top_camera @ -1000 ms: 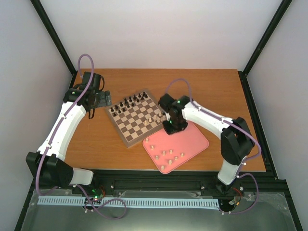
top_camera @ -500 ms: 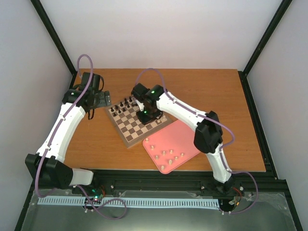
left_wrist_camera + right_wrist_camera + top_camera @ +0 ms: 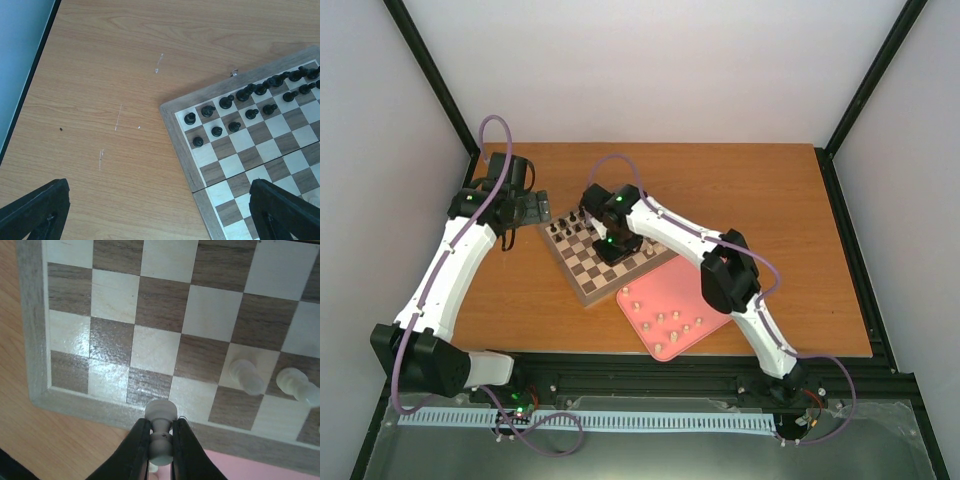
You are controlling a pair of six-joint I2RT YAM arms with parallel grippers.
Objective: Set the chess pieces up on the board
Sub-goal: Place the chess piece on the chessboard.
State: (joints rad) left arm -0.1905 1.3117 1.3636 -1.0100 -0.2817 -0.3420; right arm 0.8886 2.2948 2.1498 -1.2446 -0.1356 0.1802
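Observed: right pincer [image 3: 161, 440] clenched on a pale pawn [image 3: 161, 412] over the border of the chessboard [image 3: 37, 340]; left pincer [image 3: 157, 185] released, idle. Advise lowering the pawn upright, centred on one square, before letting go.

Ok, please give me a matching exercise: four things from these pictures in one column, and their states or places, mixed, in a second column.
1. right gripper
2. left gripper
3. black pieces
4. pink tray

A. holds loose pale pieces
B. open above the table
C. shut on a pale piece
D. stand on the board

Pairs: 1-C, 2-B, 3-D, 4-A.
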